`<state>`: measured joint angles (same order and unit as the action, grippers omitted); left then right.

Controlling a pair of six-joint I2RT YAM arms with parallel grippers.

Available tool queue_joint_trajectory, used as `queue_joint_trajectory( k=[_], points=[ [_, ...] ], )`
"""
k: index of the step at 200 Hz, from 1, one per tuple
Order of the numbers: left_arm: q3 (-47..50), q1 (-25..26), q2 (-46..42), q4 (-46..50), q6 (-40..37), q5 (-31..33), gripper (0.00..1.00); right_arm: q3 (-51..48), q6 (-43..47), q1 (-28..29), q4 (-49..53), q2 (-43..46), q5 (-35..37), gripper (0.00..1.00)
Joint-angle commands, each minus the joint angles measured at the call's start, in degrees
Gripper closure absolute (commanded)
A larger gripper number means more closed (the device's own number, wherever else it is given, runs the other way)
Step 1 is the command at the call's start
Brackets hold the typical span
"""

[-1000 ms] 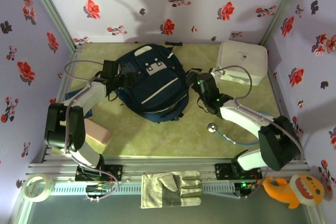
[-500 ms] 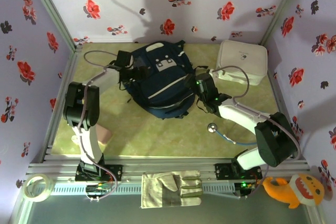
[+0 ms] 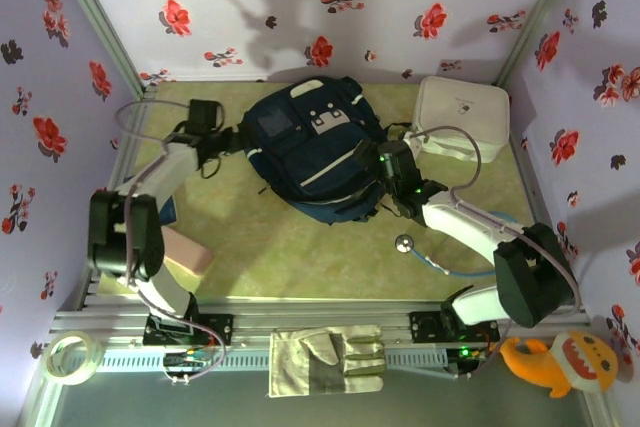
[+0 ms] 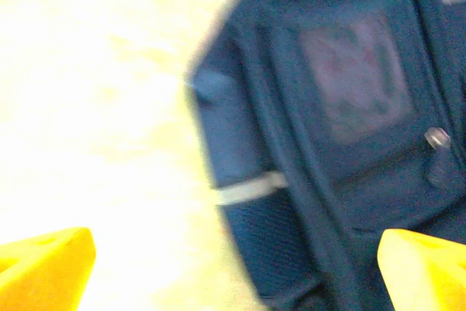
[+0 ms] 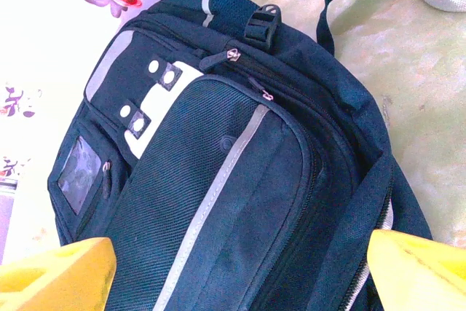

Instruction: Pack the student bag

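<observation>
Top external: student bag (image 3: 310, 147) on surface (image 3: 300, 247) between left end effector (image 3: 235, 137) and right end effector (image 3: 365, 159), both spread wide apart.

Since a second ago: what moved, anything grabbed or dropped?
The bag slid up and to the right on the table and turned a little. The left gripper swung in along the bag's left side, then drew back to its left edge, open and holding nothing. The right gripper barely moved, open at the bag's right side. Case, glove and tape stayed put.
</observation>
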<state>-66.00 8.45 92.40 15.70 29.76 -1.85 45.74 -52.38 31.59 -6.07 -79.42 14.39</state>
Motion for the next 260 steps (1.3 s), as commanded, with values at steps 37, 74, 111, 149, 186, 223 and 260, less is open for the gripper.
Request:
queue_joint_trajectory(
  k=[37, 74, 111, 149, 186, 223, 260],
  points=[
    [16.48, -15.68, -11.07, -3.46, 7.31, 5.26, 0.0, 1.29, 0.76, -0.31, -1.58, -2.3, -2.48, 0.09],
    [18.24, -21.13, -10.22, -3.43, 7.42, 4.63, 0.0, 2.55, 0.02, -0.31, -2.44, -4.6, -4.96, 0.09],
    [14.42, -21.98, -5.48, -2.06, 4.96, 2.15, 0.0, 2.71, -0.2, -0.31, -2.93, -5.2, -5.74, 0.09],
    [9.07, -22.48, 1.54, 0.64, 1.88, -1.25, 0.01, 2.78, -0.18, -0.31, -3.58, -5.6, -6.34, 0.09],
    [8.97, -22.4, 3.9, 0.58, 3.28, -4.01, 0.03, 2.68, -0.11, -0.31, -3.6, -5.57, -6.22, 0.09],
    [10.22, -21.62, 6.02, -0.45, 5.99, -7.6, 0.05, 2.6, -0.29, -0.35, -3.82, -5.82, -6.44, 0.09],
    [14.47, -19.56, 5.43, -7.33, 13.59, -14.64, 0.1, 2.27, -0.71, -0.31, -3.89, -5.62, -6.31, 0.09]
  ],
)
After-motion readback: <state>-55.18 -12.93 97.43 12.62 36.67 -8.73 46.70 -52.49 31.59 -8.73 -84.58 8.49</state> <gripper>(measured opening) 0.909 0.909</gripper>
